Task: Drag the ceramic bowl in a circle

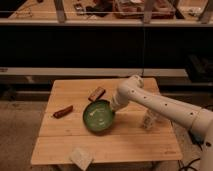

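A: Where do we see the bowl (99, 116)?

B: Near the middle of the table (125, 145). A reddish stick (63, 111) lies to the bowl's left, a brown bar (96, 93) just behind it, and a pale packet (81, 157) sits toward the table's front edge.

A: And the gripper (115, 106)?

B: At the bowl's back right rim, clenched. We cannot tell whether it pinches the rim. A white mug (149, 120) stands right of the bowl, partly behind the arm.

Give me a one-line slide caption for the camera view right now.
Shut gripper at the right rim of the ceramic bowl on the wooden table.
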Robot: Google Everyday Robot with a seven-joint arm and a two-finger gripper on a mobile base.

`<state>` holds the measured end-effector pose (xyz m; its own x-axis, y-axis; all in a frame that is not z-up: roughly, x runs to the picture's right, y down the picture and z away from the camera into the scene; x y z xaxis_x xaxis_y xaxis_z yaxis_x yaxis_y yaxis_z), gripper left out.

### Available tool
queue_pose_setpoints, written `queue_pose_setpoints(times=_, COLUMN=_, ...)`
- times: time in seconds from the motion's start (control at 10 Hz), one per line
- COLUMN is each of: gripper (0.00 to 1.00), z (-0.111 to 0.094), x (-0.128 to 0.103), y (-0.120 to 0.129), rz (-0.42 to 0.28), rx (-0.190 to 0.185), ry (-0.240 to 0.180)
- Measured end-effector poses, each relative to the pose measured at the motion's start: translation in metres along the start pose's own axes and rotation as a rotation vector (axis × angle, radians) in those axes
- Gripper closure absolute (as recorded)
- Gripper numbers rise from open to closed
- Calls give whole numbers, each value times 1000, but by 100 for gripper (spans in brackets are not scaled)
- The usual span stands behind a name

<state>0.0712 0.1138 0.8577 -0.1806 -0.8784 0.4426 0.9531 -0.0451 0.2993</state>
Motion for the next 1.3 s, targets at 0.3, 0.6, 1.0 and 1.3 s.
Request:
queue_pose_setpoints(times=0.3, gripper=100, z=-3, x=-23, y=37, rz=86, rx=-34, ry=-12)
queue_pose_setpoints(times=0.6, gripper=100, z=-15, x=-48, y=67, rz=158, rx=-79, ry=-2)
queue_pose_setpoints(times=1.0, gripper=100, z=-27, x=-91, y=75, rz=182, rx=-125, ry=-9)
queue_pose_setpoints(times=1.3, gripper=100, z=-23, x=-124, y=60, rz=186, rx=-111, ry=-25)
